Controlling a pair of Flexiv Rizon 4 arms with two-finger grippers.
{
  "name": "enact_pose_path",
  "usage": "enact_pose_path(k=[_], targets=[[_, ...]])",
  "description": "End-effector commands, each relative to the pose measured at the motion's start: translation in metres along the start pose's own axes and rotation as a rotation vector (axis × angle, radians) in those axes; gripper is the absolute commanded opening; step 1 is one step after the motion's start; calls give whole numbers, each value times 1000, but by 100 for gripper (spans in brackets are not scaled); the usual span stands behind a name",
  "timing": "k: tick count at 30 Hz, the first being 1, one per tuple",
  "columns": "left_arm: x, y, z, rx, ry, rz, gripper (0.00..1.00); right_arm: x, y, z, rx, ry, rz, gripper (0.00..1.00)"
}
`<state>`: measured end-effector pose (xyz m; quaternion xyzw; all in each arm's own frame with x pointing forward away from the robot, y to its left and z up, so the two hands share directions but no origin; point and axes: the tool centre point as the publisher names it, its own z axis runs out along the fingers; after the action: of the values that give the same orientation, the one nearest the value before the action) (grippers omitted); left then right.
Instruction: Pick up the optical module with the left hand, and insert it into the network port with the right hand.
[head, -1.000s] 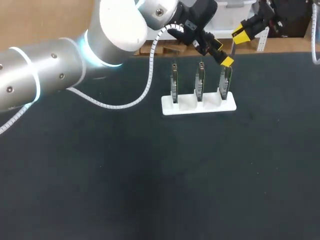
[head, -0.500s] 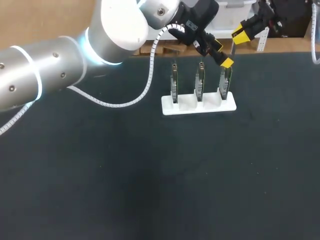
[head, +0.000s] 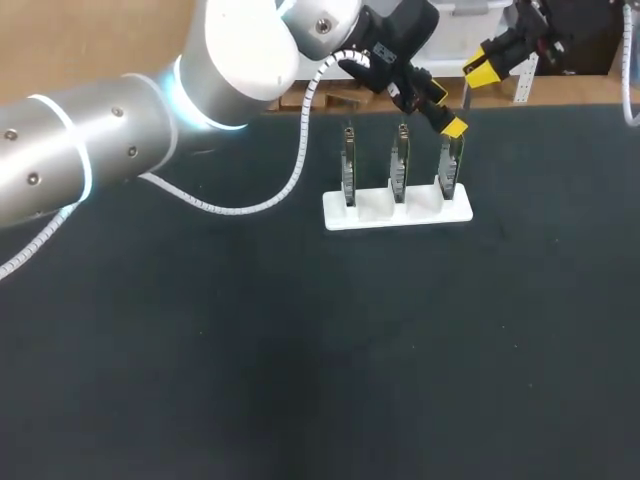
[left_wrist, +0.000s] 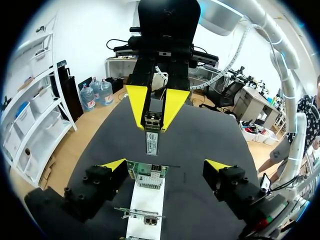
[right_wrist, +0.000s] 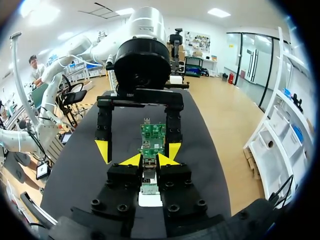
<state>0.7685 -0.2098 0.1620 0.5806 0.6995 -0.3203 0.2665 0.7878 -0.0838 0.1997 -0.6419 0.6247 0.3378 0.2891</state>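
Three network cards (head: 400, 160); one white stand (head: 397, 212); one optical module (left_wrist: 152, 141).

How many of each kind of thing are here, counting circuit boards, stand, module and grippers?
Upright green circuit boards: 3
White slotted plastic stand holding them: 1
Slim silver optical module: 1
Yellow-tipped grippers: 2, the open left gripper and the right gripper shut on the module
Total: 7

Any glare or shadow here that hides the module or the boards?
Head view: glare on the left arm's shell; the boards show plainly on the dark table. Left wrist view: optical module evenly lit in the right tool. Right wrist view: module partly shaded between the tool's fingers.
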Motion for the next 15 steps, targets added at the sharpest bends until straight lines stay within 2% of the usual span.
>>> enact_pose_path(k=[1, 15], targets=[[-1, 4, 2, 11, 2, 1, 100, -1, -3, 0, -4, 0, 0, 0], [-4, 3, 5, 14, 14, 11, 100, 0, -3, 1, -8, 3, -1, 0]])
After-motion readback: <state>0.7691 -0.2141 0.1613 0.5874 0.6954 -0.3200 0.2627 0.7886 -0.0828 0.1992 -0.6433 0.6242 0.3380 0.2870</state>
